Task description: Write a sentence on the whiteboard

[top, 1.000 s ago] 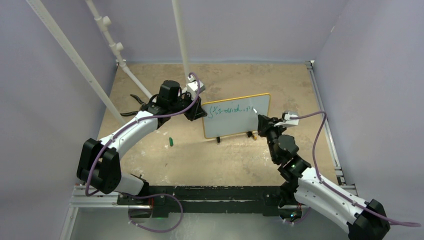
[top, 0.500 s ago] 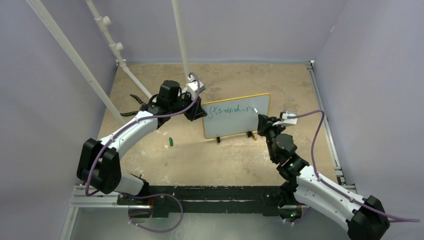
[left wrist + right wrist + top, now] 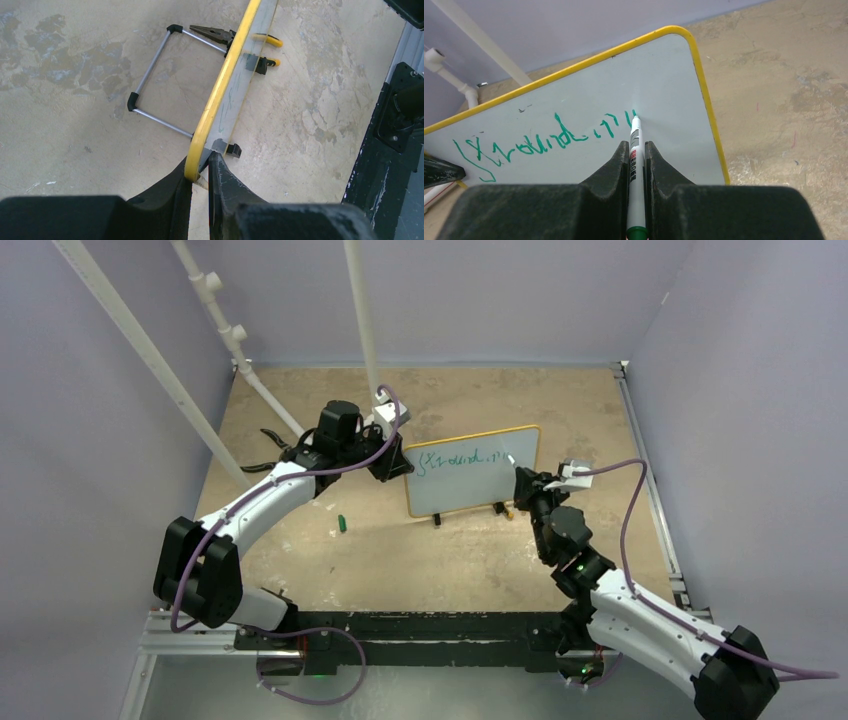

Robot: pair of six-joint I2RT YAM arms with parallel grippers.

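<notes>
The whiteboard (image 3: 470, 475) with its yellow frame stands upright on the table, and shows in the right wrist view (image 3: 584, 100) and edge-on in the left wrist view (image 3: 227, 85). One line of green handwriting, the sentence (image 3: 544, 140), runs across its upper part (image 3: 462, 459). My left gripper (image 3: 201, 165) is shut on the board's left edge. My right gripper (image 3: 637, 145) is shut on a white marker (image 3: 636, 165) whose green tip touches the board at the right end of the writing.
A green marker cap (image 3: 341, 524) lies on the table left of the board. Pliers with yellow handles (image 3: 220, 35) lie under the board, and the board's wire stand (image 3: 155, 80) is behind it. White poles (image 3: 362, 310) rise at the back.
My right gripper and marker have moved slightly along the board, adding a small green stroke at the end of the line. The left arm has not moved.
</notes>
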